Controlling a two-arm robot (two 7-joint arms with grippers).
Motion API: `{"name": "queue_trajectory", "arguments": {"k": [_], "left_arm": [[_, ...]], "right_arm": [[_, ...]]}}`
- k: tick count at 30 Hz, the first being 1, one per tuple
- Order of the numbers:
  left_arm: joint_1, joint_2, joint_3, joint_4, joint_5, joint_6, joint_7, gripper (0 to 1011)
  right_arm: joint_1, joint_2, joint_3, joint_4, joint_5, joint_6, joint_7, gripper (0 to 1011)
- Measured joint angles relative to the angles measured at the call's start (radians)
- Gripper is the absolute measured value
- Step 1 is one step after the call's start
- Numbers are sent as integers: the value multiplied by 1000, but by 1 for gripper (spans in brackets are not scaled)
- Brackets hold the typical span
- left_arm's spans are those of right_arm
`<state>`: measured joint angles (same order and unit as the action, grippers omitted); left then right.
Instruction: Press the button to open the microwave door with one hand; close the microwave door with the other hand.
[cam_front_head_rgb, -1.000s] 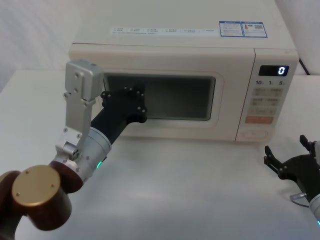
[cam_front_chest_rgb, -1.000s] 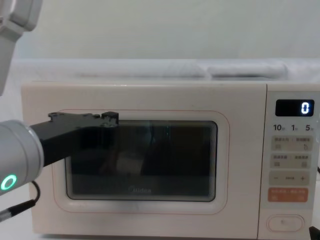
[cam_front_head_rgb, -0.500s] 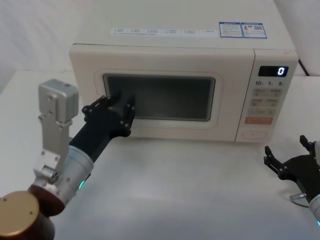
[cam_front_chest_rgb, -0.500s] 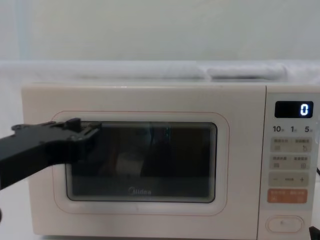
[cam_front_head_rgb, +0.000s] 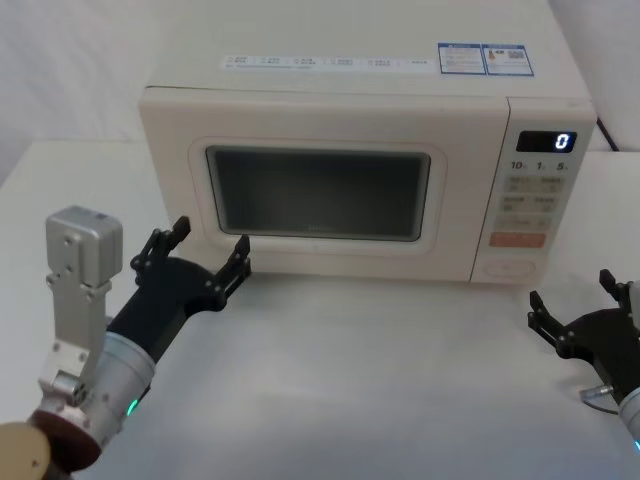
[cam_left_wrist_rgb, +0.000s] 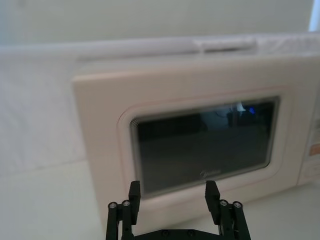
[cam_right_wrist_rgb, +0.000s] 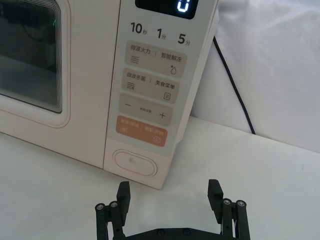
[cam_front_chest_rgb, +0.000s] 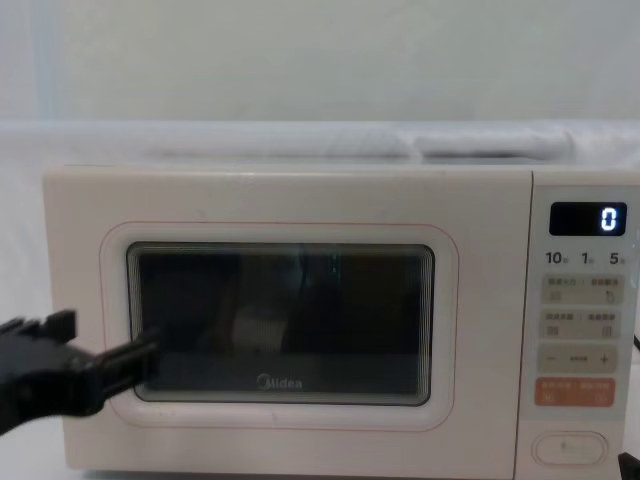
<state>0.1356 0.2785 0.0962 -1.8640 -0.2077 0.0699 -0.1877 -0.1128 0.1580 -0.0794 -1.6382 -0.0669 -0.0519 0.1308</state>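
The cream microwave (cam_front_head_rgb: 350, 110) stands at the back of the table with its door (cam_front_head_rgb: 318, 195) closed flat; the dark window and Midea logo face me (cam_front_chest_rgb: 280, 320). The oval button (cam_front_head_rgb: 510, 268) sits at the bottom of the control strip, untouched (cam_right_wrist_rgb: 135, 163) (cam_front_chest_rgb: 570, 447). My left gripper (cam_front_head_rgb: 212, 238) hovers low in front of the door's lower left corner, open and holding nothing (cam_left_wrist_rgb: 172, 189) (cam_front_chest_rgb: 105, 340). My right gripper (cam_front_head_rgb: 570, 292) rests low on the table right of the microwave, open, a short way in front of the button (cam_right_wrist_rgb: 169, 187).
The display (cam_front_head_rgb: 546, 141) reads 0, above the small keys and an orange key (cam_right_wrist_rgb: 141, 131). A black power cable (cam_right_wrist_rgb: 235, 85) runs down behind the microwave's right side. White tabletop (cam_front_head_rgb: 380, 370) stretches in front between the two arms.
My left gripper has drawn back from the door window, dropped toward the table and opened its fingers. The door stays closed. The right arm has not moved.
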Motion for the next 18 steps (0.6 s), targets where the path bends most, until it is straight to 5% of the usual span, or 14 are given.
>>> {"name": "queue_trajectory", "arguments": {"k": [7,18], "left_arm": [[19,-13,-27,43,-19,1,12,1000],[27,-29,-49,99,-22,10,32,1001]], "right_arm": [[0,0,0,0,0,0,0,1002],[0,0,0,0,0,0,0,1002]]}}
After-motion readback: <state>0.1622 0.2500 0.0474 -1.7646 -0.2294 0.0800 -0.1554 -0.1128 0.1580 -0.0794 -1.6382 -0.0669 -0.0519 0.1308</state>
